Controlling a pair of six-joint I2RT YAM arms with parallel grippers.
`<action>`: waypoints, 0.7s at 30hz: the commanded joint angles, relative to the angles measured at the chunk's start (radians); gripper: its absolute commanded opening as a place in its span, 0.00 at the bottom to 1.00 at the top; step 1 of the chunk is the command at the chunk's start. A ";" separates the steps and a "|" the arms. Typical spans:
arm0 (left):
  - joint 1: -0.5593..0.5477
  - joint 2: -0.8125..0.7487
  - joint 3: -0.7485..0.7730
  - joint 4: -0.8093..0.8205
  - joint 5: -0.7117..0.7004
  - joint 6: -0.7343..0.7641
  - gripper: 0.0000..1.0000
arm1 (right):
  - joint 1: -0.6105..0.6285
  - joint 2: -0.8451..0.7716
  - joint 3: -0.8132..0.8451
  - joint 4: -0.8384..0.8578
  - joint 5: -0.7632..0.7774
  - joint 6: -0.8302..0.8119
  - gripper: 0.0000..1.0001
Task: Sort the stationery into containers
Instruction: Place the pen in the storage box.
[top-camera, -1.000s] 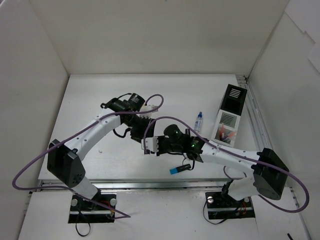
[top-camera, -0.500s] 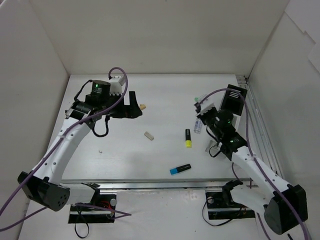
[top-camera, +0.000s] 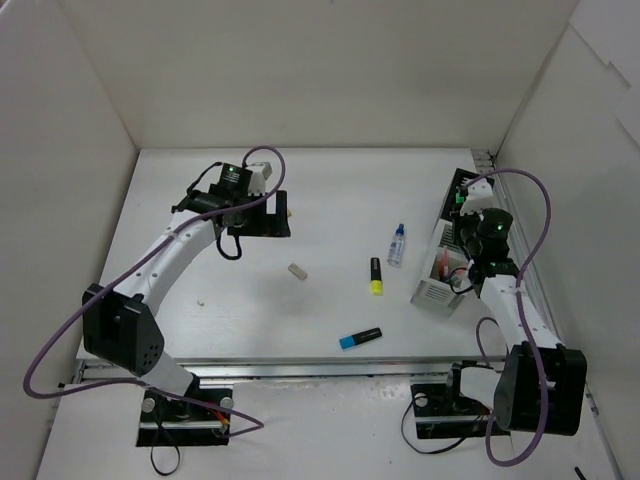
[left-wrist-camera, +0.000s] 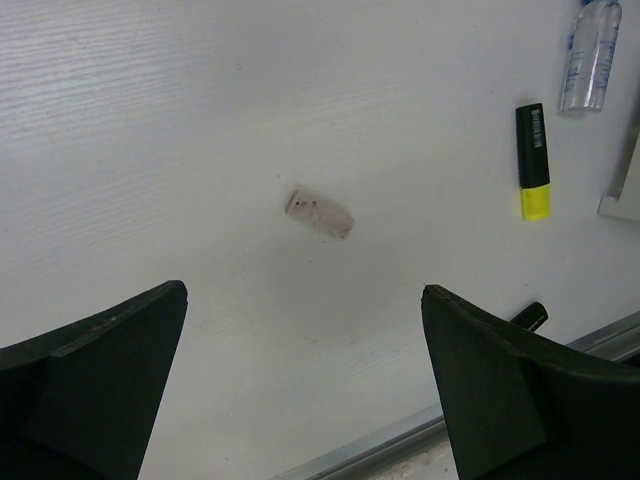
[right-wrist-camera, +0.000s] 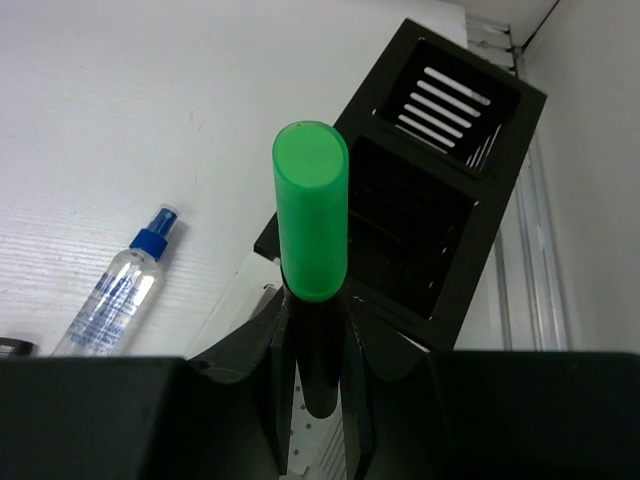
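Green-capped highlighter (right-wrist-camera: 311, 200) upright in the closed right claw (right-wrist-camera: 315, 330), above the organizer (top-camera: 432, 296); left claw (left-wrist-camera: 303, 290) open.

Left arm (top-camera: 165, 262) and right arm (top-camera: 520, 305): white link shells, black joint housings. One purple cable (top-camera: 40, 350) runs in loose loops along each arm. Small green light (top-camera: 227, 169) lit on the left wrist housing. Black base plates (top-camera: 185, 412) at the counter's near edge, with silver bolt heads. Left gripper (left-wrist-camera: 303, 292): fingers (left-wrist-camera: 100, 370) matte black and wedge-shaped.
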 joint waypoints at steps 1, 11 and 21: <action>0.001 0.006 0.057 0.065 -0.019 0.023 0.99 | -0.021 -0.001 0.022 0.052 -0.058 0.056 0.01; -0.019 0.098 0.088 0.056 0.024 0.069 0.99 | -0.035 -0.037 0.009 -0.029 -0.032 0.113 0.13; -0.142 0.078 0.071 0.065 0.009 0.147 0.99 | -0.035 -0.134 -0.008 -0.115 -0.011 0.147 0.44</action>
